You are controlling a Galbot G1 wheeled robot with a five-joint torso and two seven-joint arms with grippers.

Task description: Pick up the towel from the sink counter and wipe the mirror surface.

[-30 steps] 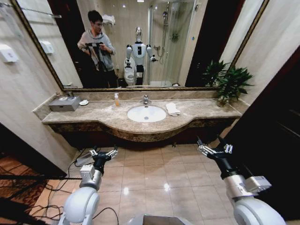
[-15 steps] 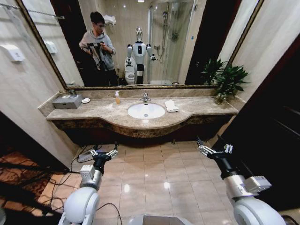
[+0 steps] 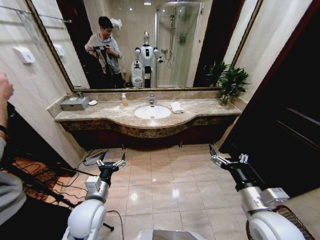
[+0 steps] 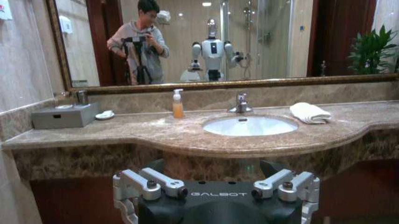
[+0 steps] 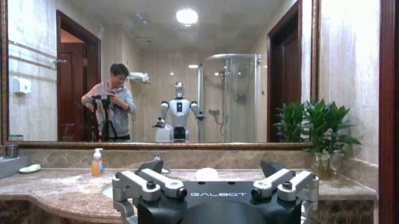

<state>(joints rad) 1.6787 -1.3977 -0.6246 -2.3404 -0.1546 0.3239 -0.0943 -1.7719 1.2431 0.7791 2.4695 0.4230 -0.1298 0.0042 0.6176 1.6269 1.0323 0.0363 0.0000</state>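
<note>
1. Tabletop [image 3: 120, 118]: long beige-brown marble sink counter w/ bulging curved front edge; oval white basin [image 3: 152, 111] set at its middle, chrome faucet [image 3: 151, 99] at the back edge behind the basin.
2. Towel [image 3: 176, 107]: small white folded terry cloth, lying on the tabletop just beside the basin on the robot's right, nearer the back edge than the front. Left wrist view shows it [image 4: 309, 112] resting flat, apart from the basin rim.
3. Mirror [image 3: 150, 45]: wide wall mirror, thin dark bronze frame, running along the wall above the tabletop's back edge; reflects the robot & a shower cabin.
4. Left gripper [image 3: 111, 163]: held high over the tiled floor [image 3: 160, 185], well short of the tabletop's front edge; fingers spread, released, nothing between them.
5. Right gripper [image 3: 227, 159]: likewise over the floor, on the robot's right, well apart from the tabletop; fingers spread apart, holding nothing.
6. Other items, left end of tabletop: grey tissue box [image 3: 74, 103] in the back-left corner, small white round dish [image 3: 92, 102] beside it, soap dispenser [image 3: 124, 100] w/ orange liquid at the back edge btw. dish & faucet.
7. Potted plant [image 3: 231, 82]: right end of tabletop, near the back-right corner.
</note>
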